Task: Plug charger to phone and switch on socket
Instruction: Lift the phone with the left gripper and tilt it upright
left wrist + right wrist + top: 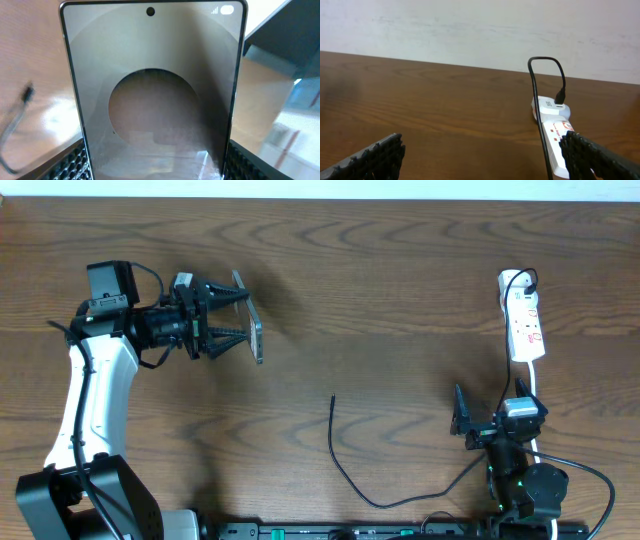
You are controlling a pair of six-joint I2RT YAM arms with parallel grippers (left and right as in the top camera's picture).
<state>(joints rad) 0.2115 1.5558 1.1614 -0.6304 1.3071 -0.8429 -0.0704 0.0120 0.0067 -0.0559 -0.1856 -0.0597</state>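
Note:
My left gripper (238, 317) is shut on the phone (256, 340) and holds it lifted on edge over the table's left half. The phone's glossy face (155, 90) fills the left wrist view, pinched between both fingers (75, 160) at its lower sides. The charger (338, 455) lies loose mid-table as a thin black cable, its plug tip (333, 398) pointing away from me; that tip (27, 94) also shows left of the phone. The white socket (523, 320) lies at the far right, a black plug in its far end (560, 97). My right gripper (490, 410) stands open just short of the socket (555, 145), nothing between its fingers.
The socket's white cord (535, 385) runs back toward the right arm's base (525, 480). A black cable (540, 110) arches from the socket's plug down along its left side. The left arm's white link (95, 395) stretches along the table's left side.

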